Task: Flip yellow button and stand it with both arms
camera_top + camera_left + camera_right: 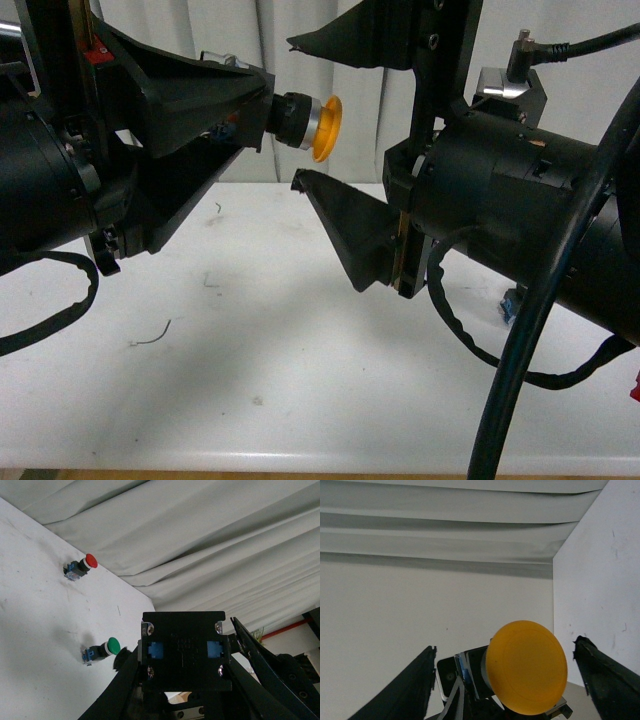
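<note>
Fingers of the left gripper [258,115] pinch the yellow button [312,126] by its base, above the worktop [300,340] toward its far edge; the right gripper [296,112] gapes around its cap. Only the left wrist view shows a red button [82,566] and a green button [102,651] lying there

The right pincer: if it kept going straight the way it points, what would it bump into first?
Most likely the yellow button, held by the left pincer: its cap faces the open right pincer, between its fingers. Depth is hard to judge.
</note>
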Controlling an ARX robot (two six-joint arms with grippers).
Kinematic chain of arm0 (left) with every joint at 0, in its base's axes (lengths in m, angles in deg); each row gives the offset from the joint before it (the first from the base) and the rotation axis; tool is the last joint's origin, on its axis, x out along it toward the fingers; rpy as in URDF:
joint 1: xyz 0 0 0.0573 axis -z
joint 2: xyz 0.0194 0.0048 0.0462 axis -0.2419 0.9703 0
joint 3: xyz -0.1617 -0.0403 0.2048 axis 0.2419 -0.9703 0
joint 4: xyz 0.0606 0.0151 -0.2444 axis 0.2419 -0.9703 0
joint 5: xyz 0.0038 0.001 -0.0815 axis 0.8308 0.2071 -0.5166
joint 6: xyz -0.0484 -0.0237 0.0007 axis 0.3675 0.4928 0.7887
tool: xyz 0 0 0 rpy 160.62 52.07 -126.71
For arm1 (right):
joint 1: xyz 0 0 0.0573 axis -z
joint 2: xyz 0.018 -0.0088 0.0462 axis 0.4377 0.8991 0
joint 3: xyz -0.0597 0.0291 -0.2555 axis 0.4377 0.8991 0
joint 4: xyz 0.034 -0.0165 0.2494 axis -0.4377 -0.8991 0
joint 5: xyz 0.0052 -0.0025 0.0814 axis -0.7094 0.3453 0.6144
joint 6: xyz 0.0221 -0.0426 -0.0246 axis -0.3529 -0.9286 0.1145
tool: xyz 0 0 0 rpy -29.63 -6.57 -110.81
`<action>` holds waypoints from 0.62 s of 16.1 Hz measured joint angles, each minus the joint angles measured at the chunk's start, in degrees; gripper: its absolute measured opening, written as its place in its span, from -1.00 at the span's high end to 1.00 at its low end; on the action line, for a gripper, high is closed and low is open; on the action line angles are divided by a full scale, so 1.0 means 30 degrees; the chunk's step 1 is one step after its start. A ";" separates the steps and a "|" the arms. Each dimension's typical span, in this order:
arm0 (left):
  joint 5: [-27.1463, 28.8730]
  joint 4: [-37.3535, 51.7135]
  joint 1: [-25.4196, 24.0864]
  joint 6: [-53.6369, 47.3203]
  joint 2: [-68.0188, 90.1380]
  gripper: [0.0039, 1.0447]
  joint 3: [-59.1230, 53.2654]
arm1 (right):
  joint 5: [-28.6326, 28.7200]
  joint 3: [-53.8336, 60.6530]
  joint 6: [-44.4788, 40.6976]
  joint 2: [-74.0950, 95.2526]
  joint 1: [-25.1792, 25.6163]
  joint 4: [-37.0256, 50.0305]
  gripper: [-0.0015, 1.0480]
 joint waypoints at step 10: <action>-0.0109 0.0299 -0.0080 0.0007 0.0102 0.33 -0.0022 | -0.0211 -0.0138 -0.0313 0.0153 0.0022 -0.0109 0.30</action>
